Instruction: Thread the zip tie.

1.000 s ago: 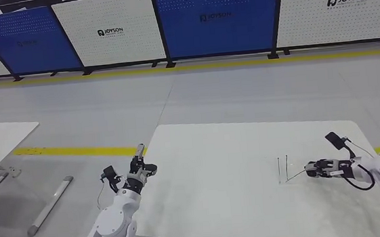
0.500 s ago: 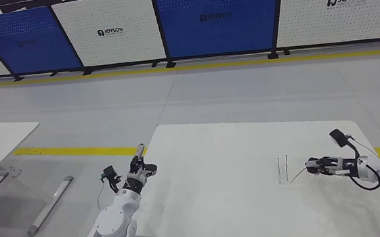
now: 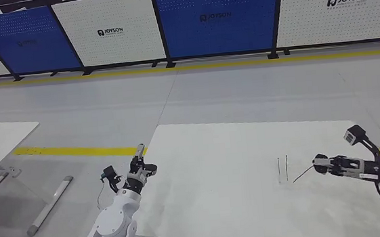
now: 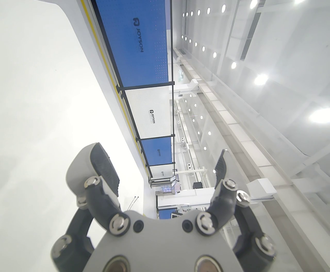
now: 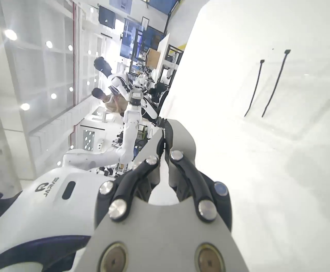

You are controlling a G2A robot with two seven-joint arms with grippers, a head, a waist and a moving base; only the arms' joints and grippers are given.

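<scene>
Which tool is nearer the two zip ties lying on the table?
Right. The right tool, holding a third tie, is beside the zip ties; the left tool is across the table.

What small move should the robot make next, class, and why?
Probably bring the left gripper, open at the far edge of the table, across to the right gripper, whose fingers are shut on a zip tie that slants toward the table; threading seems to need a second hold.
</scene>
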